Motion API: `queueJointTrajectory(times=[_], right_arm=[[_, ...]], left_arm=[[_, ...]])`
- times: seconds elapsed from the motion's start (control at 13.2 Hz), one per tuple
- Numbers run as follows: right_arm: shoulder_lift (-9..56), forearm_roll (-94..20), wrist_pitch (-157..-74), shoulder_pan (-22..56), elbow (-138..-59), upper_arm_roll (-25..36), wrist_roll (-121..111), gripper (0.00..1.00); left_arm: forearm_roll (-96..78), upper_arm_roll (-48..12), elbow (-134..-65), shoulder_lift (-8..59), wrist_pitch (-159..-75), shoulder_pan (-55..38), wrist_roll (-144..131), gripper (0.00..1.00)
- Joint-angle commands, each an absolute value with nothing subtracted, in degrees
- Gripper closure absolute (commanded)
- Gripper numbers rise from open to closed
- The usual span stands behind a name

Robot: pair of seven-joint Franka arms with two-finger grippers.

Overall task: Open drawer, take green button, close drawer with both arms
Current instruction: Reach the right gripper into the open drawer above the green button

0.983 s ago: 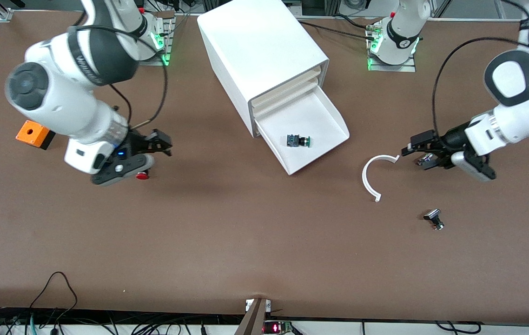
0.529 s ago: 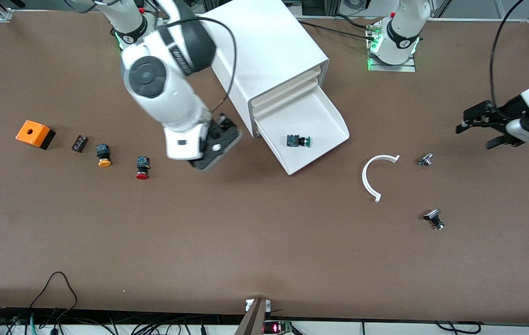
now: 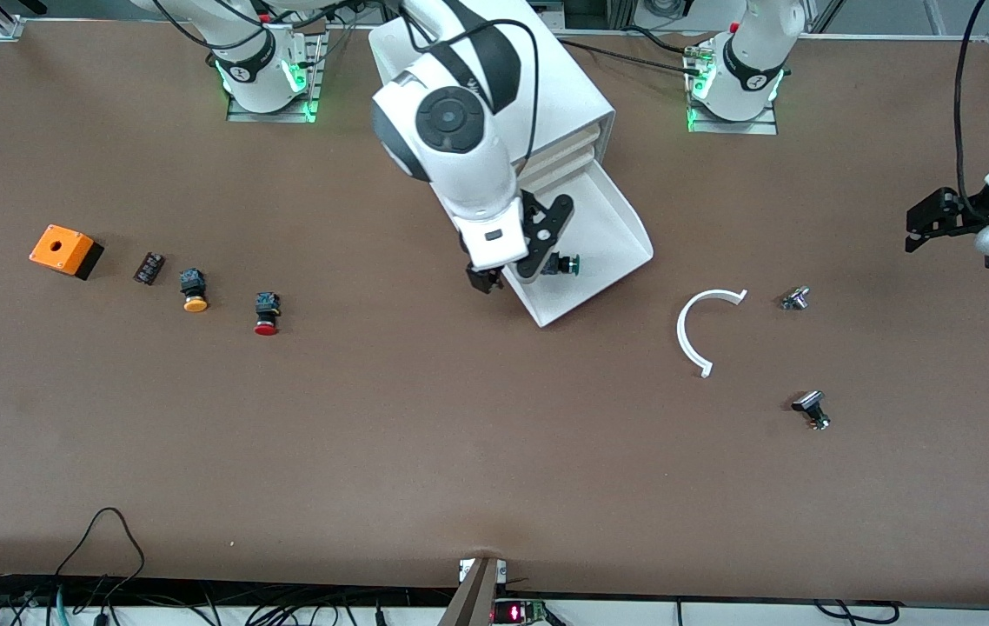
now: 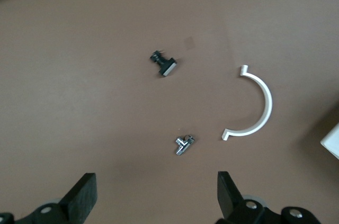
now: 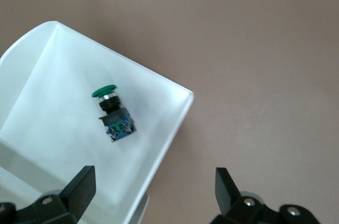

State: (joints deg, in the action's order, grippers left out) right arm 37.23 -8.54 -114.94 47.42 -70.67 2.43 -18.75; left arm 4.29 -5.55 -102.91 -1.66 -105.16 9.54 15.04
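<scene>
The white cabinet (image 3: 577, 97) has its lowest drawer (image 3: 609, 219) pulled out. In it the green-capped button (image 3: 569, 264) lies on its side, partly covered in the front view. My right gripper (image 3: 516, 265) hangs open above the drawer's side rim at its front corner. The right wrist view shows the button (image 5: 113, 113) on the drawer floor (image 5: 47, 91), ahead of the right gripper (image 5: 153, 187), whose jaws straddle the rim. Over bare table at the left arm's end, my left gripper (image 3: 946, 243) is open and empty. In its wrist view the left gripper (image 4: 157, 197) holds nothing.
Toward the right arm's end lie an orange box (image 3: 65, 250), a small black piece (image 3: 149, 267), a yellow button (image 3: 193, 289) and a red button (image 3: 267, 314). Toward the left arm's end lie a white arc (image 3: 699, 326), a metal part (image 3: 794, 299) and a black part (image 3: 811, 409).
The right arm swung from above the red button across to the open drawer. The left gripper drew away from the metal part toward the left arm's end of the table.
</scene>
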Motion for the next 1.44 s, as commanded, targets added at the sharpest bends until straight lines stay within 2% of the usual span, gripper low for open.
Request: queueJointTrajectory(times=[0.0,0.23,0.6,1.36], right_arm=[[40.8,-7.0,-114.8,51.6,-67.3,5.4,-19.8,0.00],[43.8,-6.1,-114.7,55.9,-66.1,8.4,-20.1,0.00],[46.1,-4.7,-115.0,58.9,-66.1,10.6,-23.0,0.00],[49.0,-4.6,-115.7,61.4,-66.0,10.9,-24.0,0.00]], left_arm=[[6.7,-5.7,-102.3,-0.9,-104.3,8.6,9.0,0.00],[6.5,-5.8,-103.0,-1.0,-104.3,8.5,7.1,0.00],[6.2,-6.0,-103.2,-1.1,-104.3,8.5,4.5,0.00],[5.7,-6.0,-103.4,-1.0,-104.3,8.5,4.6,0.00]])
